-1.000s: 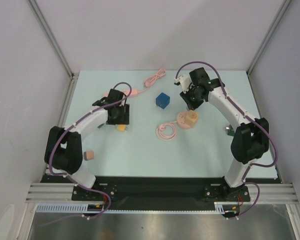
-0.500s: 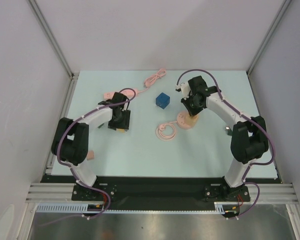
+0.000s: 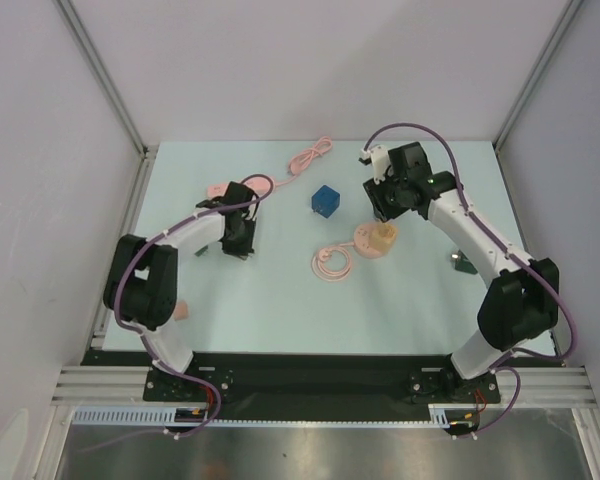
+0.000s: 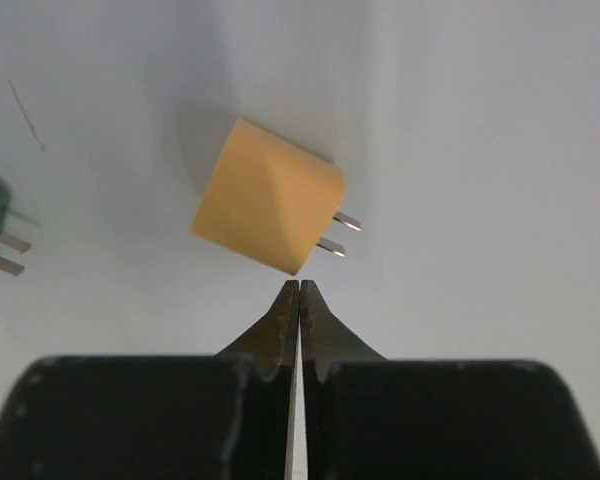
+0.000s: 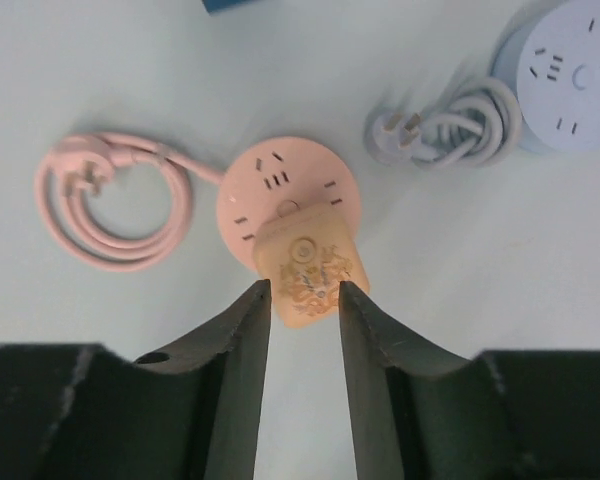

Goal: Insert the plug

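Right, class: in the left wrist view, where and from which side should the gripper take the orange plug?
Take the plug by its blocky body, across the flat side faces, coming straight down from above. It lies on its side with the prongs sticking out level, so they stay free. The left gripper is shut; open it first.

The counter [image 3: 280, 310] holds a blue cube [image 3: 326, 200], a round pink socket [image 3: 365, 248] with coiled cord [image 5: 115, 258], and an orange plug [image 4: 265, 195].

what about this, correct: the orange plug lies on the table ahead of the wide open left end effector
No: the left end effector is shut, not wide open, per the left wrist view. The orange plug lies on the table ahead of it.
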Controlling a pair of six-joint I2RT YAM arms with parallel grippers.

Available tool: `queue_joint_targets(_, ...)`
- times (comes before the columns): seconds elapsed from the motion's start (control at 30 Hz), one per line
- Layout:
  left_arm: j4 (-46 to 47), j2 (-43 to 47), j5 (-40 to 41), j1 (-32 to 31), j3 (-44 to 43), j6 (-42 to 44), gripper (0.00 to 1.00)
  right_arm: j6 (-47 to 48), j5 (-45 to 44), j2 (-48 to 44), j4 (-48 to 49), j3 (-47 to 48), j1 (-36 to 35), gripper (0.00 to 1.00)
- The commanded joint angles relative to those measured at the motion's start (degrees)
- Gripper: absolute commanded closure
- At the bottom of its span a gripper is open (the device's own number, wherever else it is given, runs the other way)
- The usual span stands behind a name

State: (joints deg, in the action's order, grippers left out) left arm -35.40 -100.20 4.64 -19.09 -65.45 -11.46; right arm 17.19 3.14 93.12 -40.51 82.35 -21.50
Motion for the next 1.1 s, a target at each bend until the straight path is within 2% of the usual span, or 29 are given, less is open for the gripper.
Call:
queue_joint_targets(0.0,-0.11,5.36,-5.86,0.37,-3.01,1.53,0.99,-5.31,5.89,-4.17,5.44,-0.26,-1.35,0.6)
queue_joint_targets(0.1,-0.28,7.13,-6.94,0.37,-2.84,-0.13,0.97,-11.27,8.45,-5.06,8.87,0.18,-2.32,0.55)
queue_joint_targets(0.13,-1.68,7.3,-5.02,0.37,-3.1,-1.62,0.81,-12.26,8.81,-4.97,9.05,0.62,-2.41,0.54)
queue_joint_targets(0.17,-2.3,7.48,1.88,0.37,-3.1,-3.46,0.65,-13.14,8.82,-4.53,9.05,1.23,-2.93,0.52)
queue_joint_targets(0.23,-2.92,8.44,6.76,0.81,-2.84,-8.38,0.25,-14.9,8.2,-4.35,8.7,2.64,-3.46,0.52)
queue_joint_targets(0.3,-2.84,8.53,7.84,2.9,-3.54,-13.72,0.12,-15.26,7.68,-4.61,9.04,2.56,-4.6,0.52)
queue_joint_targets(0.37,-2.83,7.84,7.04,4.58,-4.33,-18.74,0.1,-14.99,7.24,-5.58,10.45,1.95,-5.48,0.52)
queue_joint_targets(0.4,-3.88,6.61,9.05,5.11,-4.68,-27.3,0.1,-14.73,7.15,-5.84,10.89,1.33,-6.62,0.52)
queue_joint_targets(0.47,-6.43,4.85,8.37,6.08,-6.26,-34.55,0.12,-14.12,7.06,-6.2,11.68,0.98,-7.59,0.52)
queue_joint_targets(0.5,-7.48,4.15,7.75,6.0,-6.44,-41.55,0.12,-14.11,6.97,-6.37,11.77,0.8,-7.94,0.52)
queue_joint_targets(0.6,-6.53,2.04,5.55,5.12,-5.56,-50.82,0.19,-13.94,7.67,-6.72,12.12,0.71,-9.44,0.52)
queue_joint_targets(0.77,-6.96,-4.11,8.8,2.75,-9.43,-51.29,0.2,-11.92,7.32,-8.3,12.65,-0.95,-10.14,0.52)
queue_joint_targets(1.07,-6.7,-7.99,11.61,1.87,-7.85,-55.69,0.25,-9.19,5.83,-10.24,14.14,-4.47,-10.14,0.53)
